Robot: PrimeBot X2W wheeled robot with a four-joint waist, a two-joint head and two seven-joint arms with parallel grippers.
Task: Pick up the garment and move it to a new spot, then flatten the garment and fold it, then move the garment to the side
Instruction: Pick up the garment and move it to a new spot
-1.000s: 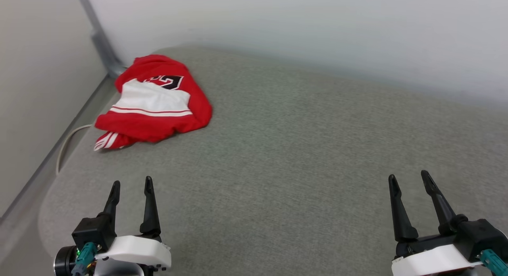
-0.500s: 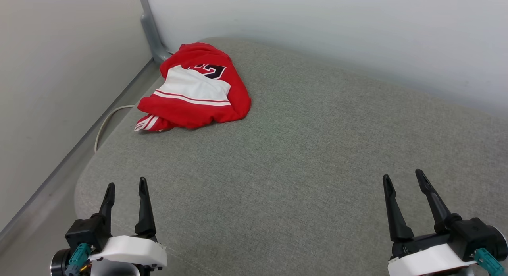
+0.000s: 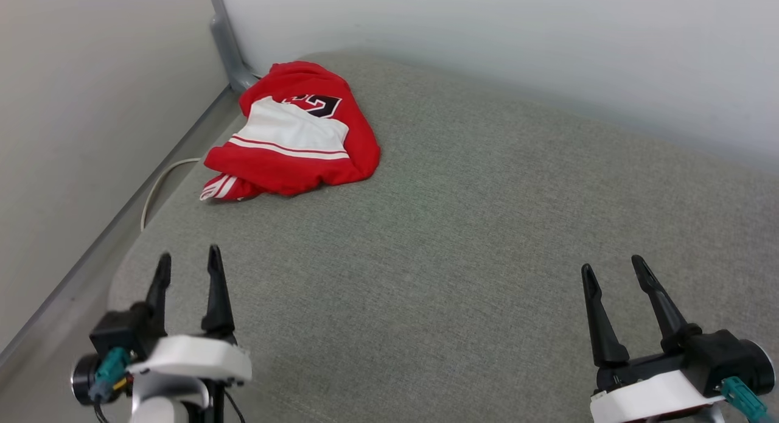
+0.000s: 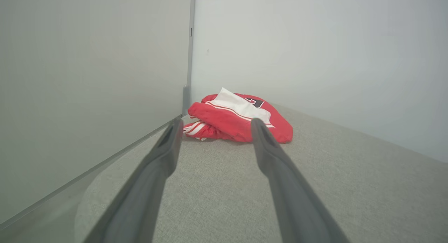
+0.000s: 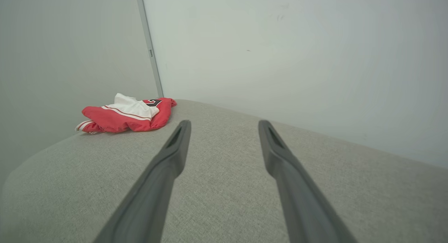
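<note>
Head view: the crumpled garment [image 3: 292, 140] lies at 11 o'clock on the grey cushion [image 3: 487, 228], near the wall corner. The left gripper [image 3: 188, 254] at 7 o'clock and the right gripper [image 3: 611, 265] at 5 o'clock both have their fingers spread and empty. Left wrist view: garment at 12 o'clock, beyond the parted fingers. Right wrist view: garment at 10 o'clock, well apart from the fingers.

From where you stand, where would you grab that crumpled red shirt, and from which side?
Probably the raised red fold on the garment's near edge, approached from the robot's side by the open left end effector. That fold bulges above the grey surface, easy to pinch; the far side crowds the wall.
</note>
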